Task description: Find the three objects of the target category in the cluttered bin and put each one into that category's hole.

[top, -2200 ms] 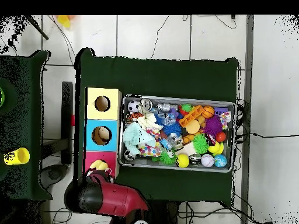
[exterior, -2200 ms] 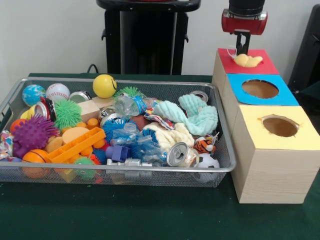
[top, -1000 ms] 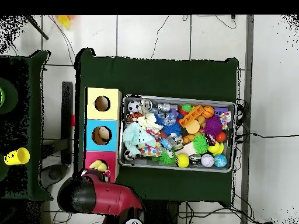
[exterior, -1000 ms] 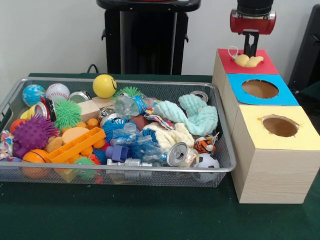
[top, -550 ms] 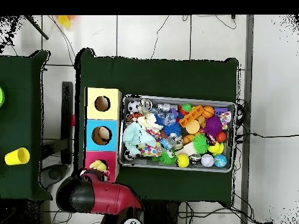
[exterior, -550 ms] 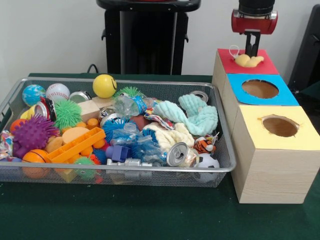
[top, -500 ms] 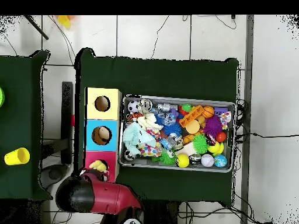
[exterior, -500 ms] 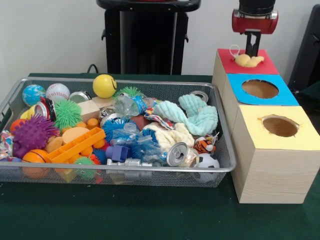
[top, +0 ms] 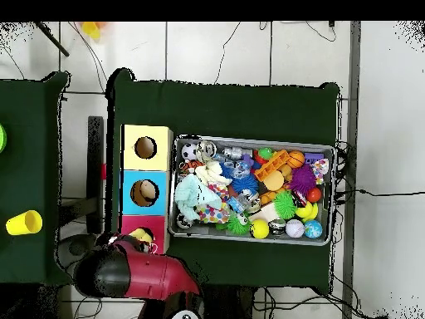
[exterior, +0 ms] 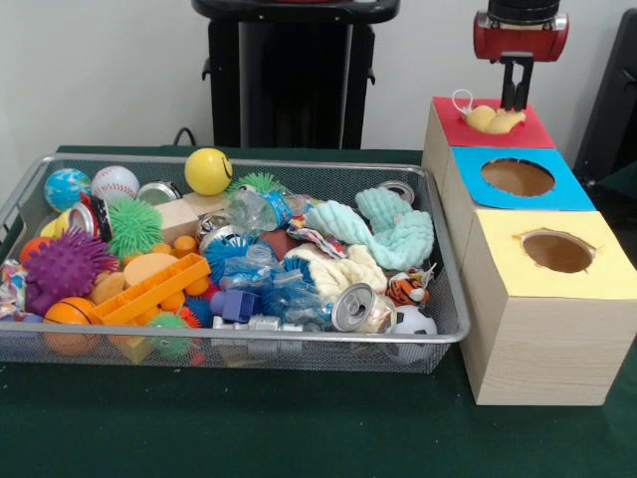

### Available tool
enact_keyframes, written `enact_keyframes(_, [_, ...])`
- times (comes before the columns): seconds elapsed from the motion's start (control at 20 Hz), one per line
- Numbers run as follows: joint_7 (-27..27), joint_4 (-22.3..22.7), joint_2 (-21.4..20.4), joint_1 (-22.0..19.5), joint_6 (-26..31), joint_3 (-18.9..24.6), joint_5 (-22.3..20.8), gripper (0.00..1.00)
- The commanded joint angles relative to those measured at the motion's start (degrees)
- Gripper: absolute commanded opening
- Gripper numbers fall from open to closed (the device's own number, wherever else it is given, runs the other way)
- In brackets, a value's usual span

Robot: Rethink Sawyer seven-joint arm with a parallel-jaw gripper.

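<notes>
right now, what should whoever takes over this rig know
Gripper: above the red-topped box, clear of the small yellow soft toy; it is shut.
Yellow soft toy: lies over the red box's hole, not dropped in.
Wire mesh bin: full of mixed clutter.
Blue-topped box and yellow-topped box: holes unobstructed.
Done: one item brought to the red hole.
Left: probably nudge the toy through, then find the remaining target items in the bin.

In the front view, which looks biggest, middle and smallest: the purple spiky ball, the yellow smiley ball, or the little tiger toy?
1. Purple spiky ball, clearly largest.
2. Yellow smiley ball.
3. Small orange striped tiger toy.
The yellow ball lies farther from the camera, so its true size may be somewhat understated.
</notes>
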Motion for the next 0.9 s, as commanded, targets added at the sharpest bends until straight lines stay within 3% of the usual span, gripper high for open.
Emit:
enact_keyframes(0.05, [8.97, -5.61, -0.68, -1.22, 4.31, 1.73, 0.88, 0.0])
enact_keyframes(0.5, [7.08, -6.27, 0.27, -2.26, 4.22, 0.72, -0.81, 0.0])
enact_keyframes(0.9, [5.01, -4.98, 7.22, -5.59, -5.66, 3.01, -3.95, 0.0])
